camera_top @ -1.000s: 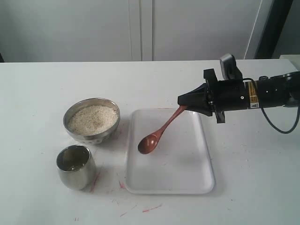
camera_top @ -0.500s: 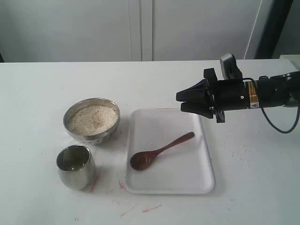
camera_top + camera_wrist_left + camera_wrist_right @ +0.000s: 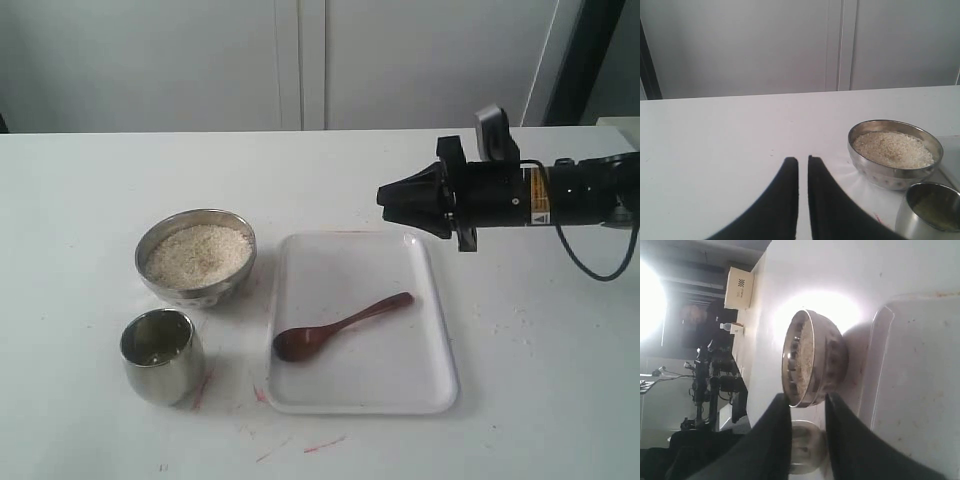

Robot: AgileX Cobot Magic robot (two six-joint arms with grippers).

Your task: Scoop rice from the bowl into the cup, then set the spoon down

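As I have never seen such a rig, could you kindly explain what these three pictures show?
This is a robot with two arms, each ending in a pincer-like tool. One picture comes from a camera overlooking the white table; the other two come from wrist cameras, looking past the left tool and the right tool. On the table stand a steel bowl of rice and a steel cup, beside a white tray where a wooden spoon lies. Neither tool holds anything.
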